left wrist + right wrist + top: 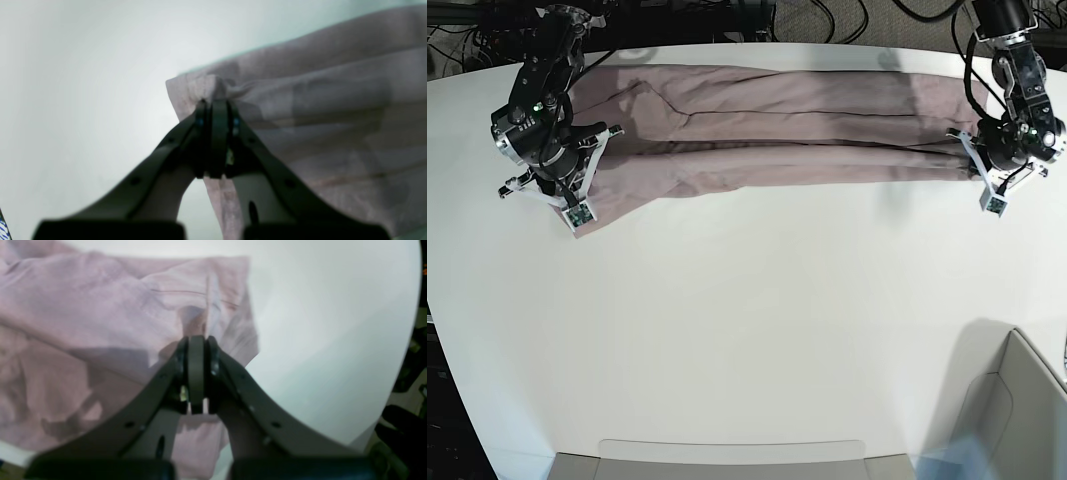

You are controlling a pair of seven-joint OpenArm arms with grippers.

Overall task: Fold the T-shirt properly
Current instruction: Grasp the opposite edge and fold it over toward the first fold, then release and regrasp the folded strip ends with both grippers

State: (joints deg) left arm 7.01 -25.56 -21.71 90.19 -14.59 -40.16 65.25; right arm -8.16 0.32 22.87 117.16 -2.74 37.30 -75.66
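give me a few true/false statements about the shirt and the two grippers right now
1. The T-shirt lies stretched in a long band across the far side of the table. True.
2. The left gripper hangs open above the fabric. False: it is shut on the shirt's edge.
3. The right gripper is shut on a bunched corner of the shirt. True.
4. Both grippers hold the same end of the shirt. False: they hold opposite ends.
5. The shirt has a large printed logo. False: no print shows.

One T-shirt (787,130), two pincers, one table (757,330).
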